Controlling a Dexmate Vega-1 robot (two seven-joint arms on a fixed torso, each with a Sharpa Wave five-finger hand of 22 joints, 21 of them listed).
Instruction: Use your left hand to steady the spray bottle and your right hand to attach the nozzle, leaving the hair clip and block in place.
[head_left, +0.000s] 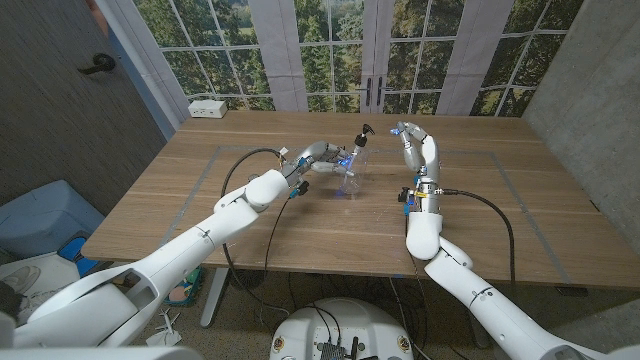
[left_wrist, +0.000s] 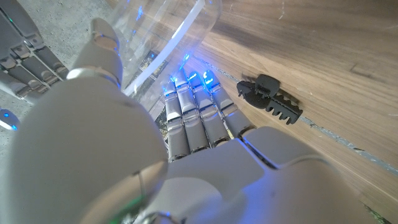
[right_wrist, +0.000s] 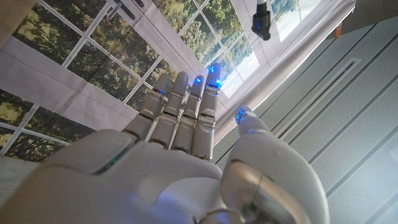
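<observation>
Here the left hand (head_left: 322, 155) grips the clear bottle (head_left: 354, 170) near the middle of the desk (head_left: 470, 220), a little toward the far edge. The bottle stands tilted, its base on the wood and its neck leaning toward the far edge. The black nozzle (head_left: 366, 132) sits at the top of the neck; whether it is fully seated cannot be told. In the left wrist view the fingers (left_wrist: 198, 115) lie against the bottle's clear wall (left_wrist: 168, 37), lit blue at the tips, and the thumb stands on the other side of the wall.

The right hand (head_left: 418, 150) is raised above the desk, just to the right of the bottle and apart from it, fingers pointing up. It is released: the right wrist view shows its fingers (right_wrist: 186, 115) straight, close together and holding nothing, with window panes (right_wrist: 68, 50) behind them and the nozzle's black head (right_wrist: 262, 18) beyond the fingertips.

The black hair clip (left_wrist: 272, 98) lies on the wood near the left hand, apart from the bottle. In the head view it cannot be made out.

A white box (head_left: 208, 108) sits at the desk's far left corner.
</observation>
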